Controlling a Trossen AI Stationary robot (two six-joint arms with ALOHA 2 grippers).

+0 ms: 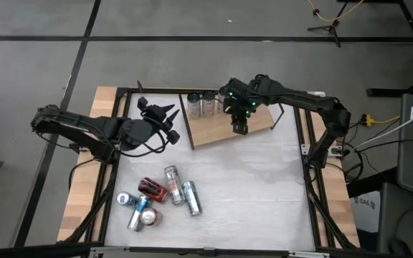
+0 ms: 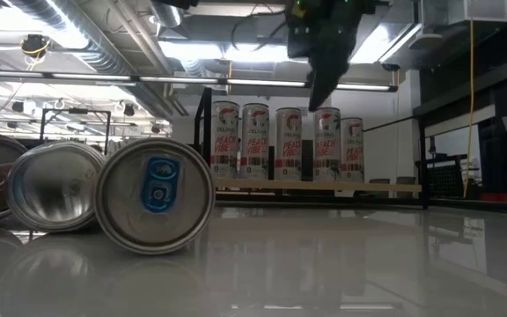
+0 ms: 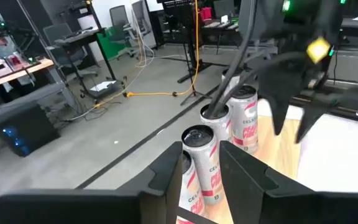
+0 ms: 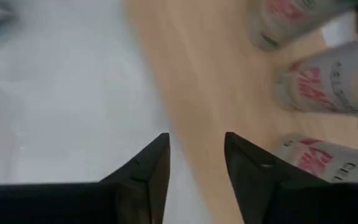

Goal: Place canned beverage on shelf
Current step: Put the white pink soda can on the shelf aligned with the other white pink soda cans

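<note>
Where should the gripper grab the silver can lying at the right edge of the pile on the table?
Grip the silver can across its round body at mid-length, coming straight down from above. It lies on its side, its right flank facing bare table, so the fingers can straddle it there; another can crowds its left.

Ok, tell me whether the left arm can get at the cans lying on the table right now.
Probably yes: the left gripper holds no can, and nothing stands between it and the lying cans.
</note>
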